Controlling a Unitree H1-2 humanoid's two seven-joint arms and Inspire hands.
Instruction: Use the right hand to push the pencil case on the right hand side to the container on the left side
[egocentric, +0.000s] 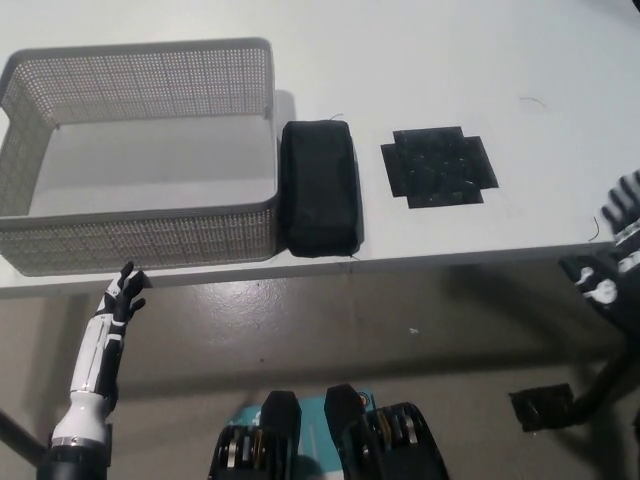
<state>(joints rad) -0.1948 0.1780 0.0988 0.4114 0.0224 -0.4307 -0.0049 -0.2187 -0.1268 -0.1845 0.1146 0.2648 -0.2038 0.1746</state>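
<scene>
The black pencil case lies lengthwise on the white table, its left side against the right wall of the grey mesh container. My black right hand sits at the picture's right edge, by the table's front edge, well clear of the case, its fingers spread and holding nothing. Part of it is cut off by the frame. My white left hand rests below the table's front edge at the lower left, fingers apart and empty.
A flat black cross-shaped mat lies on the table to the right of the pencil case. The container holds nothing visible. Below the table edge shows the floor, with a dark object at the lower right.
</scene>
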